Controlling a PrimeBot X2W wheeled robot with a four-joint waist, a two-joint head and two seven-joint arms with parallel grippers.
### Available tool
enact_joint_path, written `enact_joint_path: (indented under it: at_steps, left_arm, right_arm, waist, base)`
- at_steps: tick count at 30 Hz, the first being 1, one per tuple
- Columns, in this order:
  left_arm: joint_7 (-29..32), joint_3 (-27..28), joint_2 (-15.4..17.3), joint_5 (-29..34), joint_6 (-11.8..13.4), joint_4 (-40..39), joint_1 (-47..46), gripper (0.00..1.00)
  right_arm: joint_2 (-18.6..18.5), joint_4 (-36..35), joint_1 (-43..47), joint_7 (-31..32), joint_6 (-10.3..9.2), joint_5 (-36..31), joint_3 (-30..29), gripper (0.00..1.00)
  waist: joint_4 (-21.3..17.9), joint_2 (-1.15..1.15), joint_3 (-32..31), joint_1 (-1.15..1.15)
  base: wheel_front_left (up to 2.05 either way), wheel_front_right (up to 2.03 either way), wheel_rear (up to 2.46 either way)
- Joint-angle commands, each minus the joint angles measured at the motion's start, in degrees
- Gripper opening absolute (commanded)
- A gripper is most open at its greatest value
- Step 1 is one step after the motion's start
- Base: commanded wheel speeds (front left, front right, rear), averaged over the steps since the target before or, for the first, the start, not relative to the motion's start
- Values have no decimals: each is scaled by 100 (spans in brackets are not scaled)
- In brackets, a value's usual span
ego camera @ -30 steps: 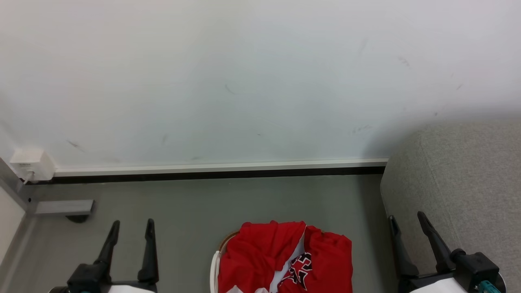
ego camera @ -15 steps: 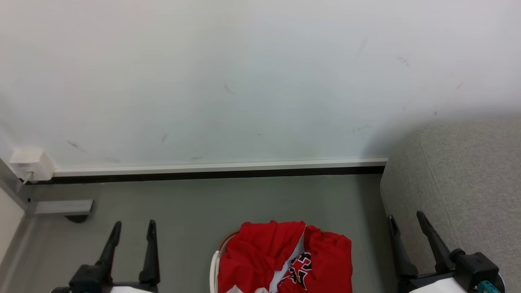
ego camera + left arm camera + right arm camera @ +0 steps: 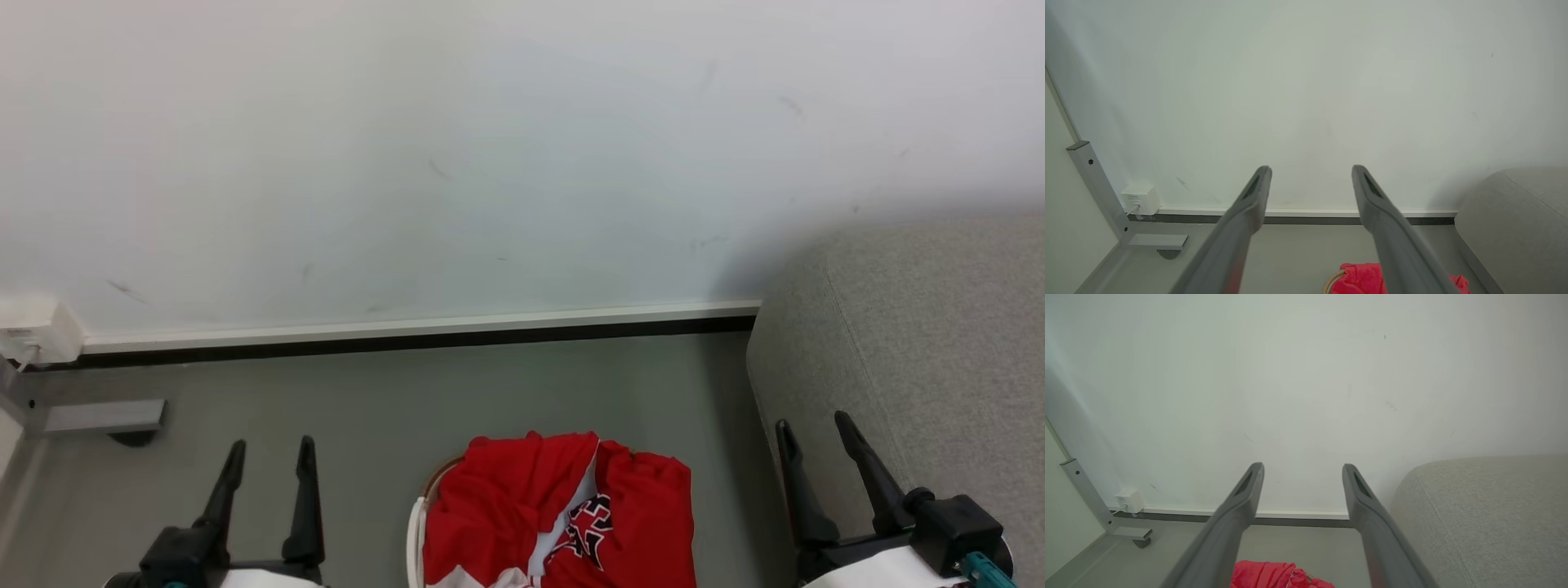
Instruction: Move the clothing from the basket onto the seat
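Left fingers (image 3: 304,498) and right fingers (image 3: 796,482) spread wide, empty. I worry: clothing (image 3: 506,506) drapes over the basket (image 3: 414,535) rim, so a careless grab could tip it beside the seat (image 3: 939,343).

Basket (image 3: 414,535) seemingly mostly under clothing (image 3: 506,514); both cut off below.

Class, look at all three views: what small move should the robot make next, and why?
Probably bring the left tool down over the jerseys: they lie heaped in the basket, and both it and the right tool hang open and empty, apart from them.
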Motion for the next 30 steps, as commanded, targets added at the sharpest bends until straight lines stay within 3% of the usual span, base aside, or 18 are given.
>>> enact_joint_path:
  at_steps: [1, 14, 24, 30]
  left_arm:
    - [-4, 3, 37, -33, -15, -19, -54, 100]
    - [-3, -176, 39, -40, -397, 362, -1107, 100]
    - [0, -737, 314, -2, -629, 2157, -2102, 100]
    - [356, -1201, 458, -302, -663, 3193, -2817, 100]
  right_arm:
    - [-42, -16, -52, -18, -12, 40, -15, 100]
    - [28, -527, -664, -10, -12, 99, -511, 100]
    - [73, -905, -982, -10, -12, 38, -844, 100]
    - [80, -1123, -1175, -10, -12, 146, -922, 100]
  waist:
    - [-57, 0, 62, 0]
    - [-617, 0, 1500, 0]
    - [-1047, 0, 2334, 0]
    - [-1319, 0, 2831, 0]
  base:
    - [0, 0, 0]
    - [0, 0, 0]
    - [0, 0, 0]
    - [0, 0, 0]
